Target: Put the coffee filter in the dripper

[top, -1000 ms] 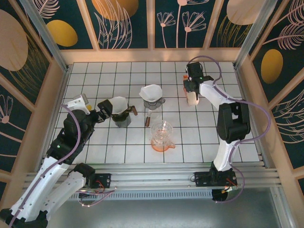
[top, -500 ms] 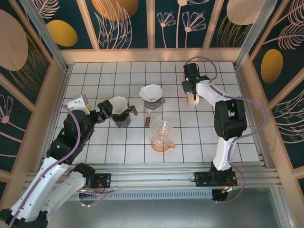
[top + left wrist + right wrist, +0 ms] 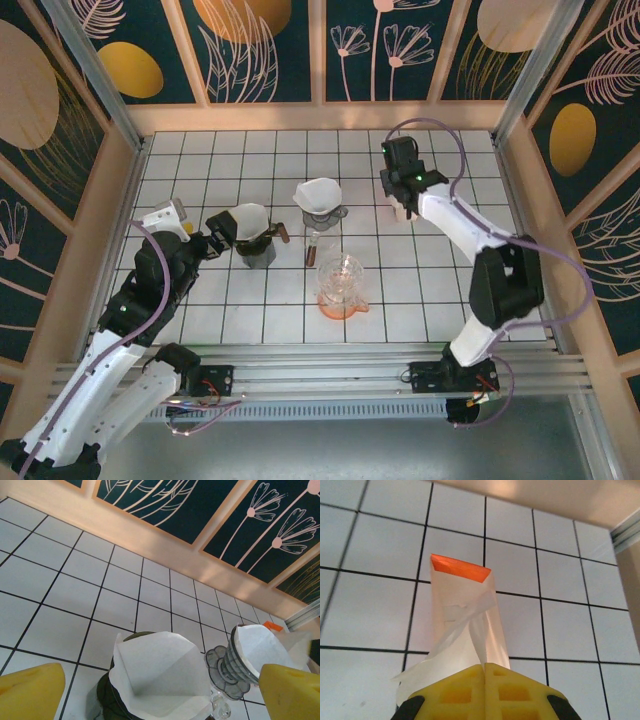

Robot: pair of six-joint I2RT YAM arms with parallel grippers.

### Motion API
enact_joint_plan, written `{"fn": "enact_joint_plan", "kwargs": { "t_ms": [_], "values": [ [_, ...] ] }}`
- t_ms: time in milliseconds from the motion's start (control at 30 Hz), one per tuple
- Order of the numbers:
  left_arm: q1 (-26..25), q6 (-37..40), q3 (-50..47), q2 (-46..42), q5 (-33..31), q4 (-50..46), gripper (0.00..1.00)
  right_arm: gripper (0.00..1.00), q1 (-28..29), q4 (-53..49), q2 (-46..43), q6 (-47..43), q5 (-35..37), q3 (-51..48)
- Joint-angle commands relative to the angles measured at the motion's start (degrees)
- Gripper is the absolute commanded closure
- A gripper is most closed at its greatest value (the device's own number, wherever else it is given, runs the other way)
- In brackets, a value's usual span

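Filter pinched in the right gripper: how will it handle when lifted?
Probably floppy: the filter twists and creases where the right gripper pinches it. Likely very light, so it may sag or flutter in motion. The orange-ended sleeve touching it looks thin-walled, so it might drag along or tip.

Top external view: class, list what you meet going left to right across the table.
left gripper → dark dripper → ribbed dripper → right gripper, shut on a filter
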Motion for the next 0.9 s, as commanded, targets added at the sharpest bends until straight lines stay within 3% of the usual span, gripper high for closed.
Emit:
{"fn": "enact_joint_plan", "kwargs": {
  "t_ms": [0,267,467,867],
  "values": [
    [0.37,0.40,-0.20,-0.70,-0.23,-0.11,0.01,1.00,3.28,-3.98,-7.40,5.07,5.46,-3.80],
    [0.40,1.96,0.88,-0.61,0.32,-0.44,0.01,1.00,16.64,-20.92,-21.99,16.53,5.34,-3.59],
    [0.43,2.91,2.01,0.21,1.65,-0.29,0.01,1.00,22.51,-37.60,-24.53,24.69,-6.76,6.47],
    [0.40,3.10,1.28,1.39,5.31,1.48,0.01,1.00,22.62,-51.79,-19.23,32.67,-32.30,17.32]
  ]
}}
